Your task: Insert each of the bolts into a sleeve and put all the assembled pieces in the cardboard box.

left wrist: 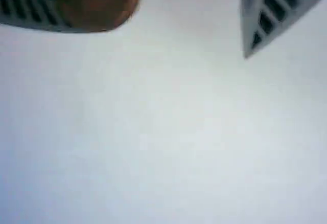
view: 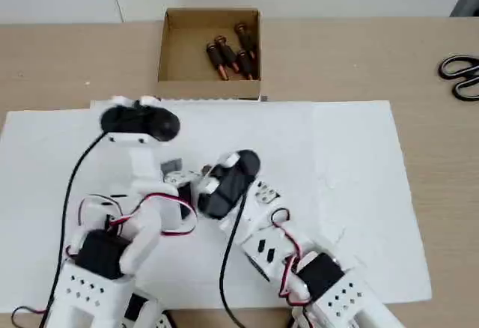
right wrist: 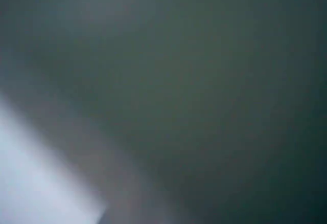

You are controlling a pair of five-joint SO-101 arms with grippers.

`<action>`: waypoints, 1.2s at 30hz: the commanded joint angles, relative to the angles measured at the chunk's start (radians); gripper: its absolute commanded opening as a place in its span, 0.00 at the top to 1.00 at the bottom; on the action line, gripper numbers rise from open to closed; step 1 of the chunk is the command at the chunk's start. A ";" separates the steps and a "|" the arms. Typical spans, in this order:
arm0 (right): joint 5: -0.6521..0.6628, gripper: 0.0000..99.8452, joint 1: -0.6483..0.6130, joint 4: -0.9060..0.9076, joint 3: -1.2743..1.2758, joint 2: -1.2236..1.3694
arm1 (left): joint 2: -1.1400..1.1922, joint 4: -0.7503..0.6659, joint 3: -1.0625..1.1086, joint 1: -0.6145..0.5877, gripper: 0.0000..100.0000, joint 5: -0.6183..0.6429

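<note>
High view looks down on a tan wooden table [view: 67, 51] with a large white paper sheet [view: 352, 163] spread over it. An open, shallow brown cardboard box [view: 179, 51] stands just beyond the sheet's far edge. Four assembled pieces [view: 230, 52], short copper-brown bolts set into darker sleeves, lie close together in its right half. Black-handled scissors [view: 460, 76] lie well apart at the table's right edge. Two white arms with black motors and red and black wires bend over the middle of the sheet: the left arm [view: 146, 174] from the near left and the right arm [view: 258, 193] from the near right, with their wrists close together. In the left wrist view the left gripper [left wrist: 168, 35] hangs over white paper with its ribbed grey fingers [left wrist: 278, 14] set wide apart. A round copper-brown piece [left wrist: 97, 1], smooth and blurred, sits against one finger, and I cannot tell whether it is a bolt or a sleeve; the other finger is well apart from it. The right wrist view gives a dark grey blur with a pale patch at one edge, so I cannot tell whether the right gripper is apart or together.
</note>
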 commanded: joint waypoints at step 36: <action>0.140 1.00 0.326 -0.124 -0.772 0.719 | -0.008 -0.354 0.509 -0.256 0.99 -0.173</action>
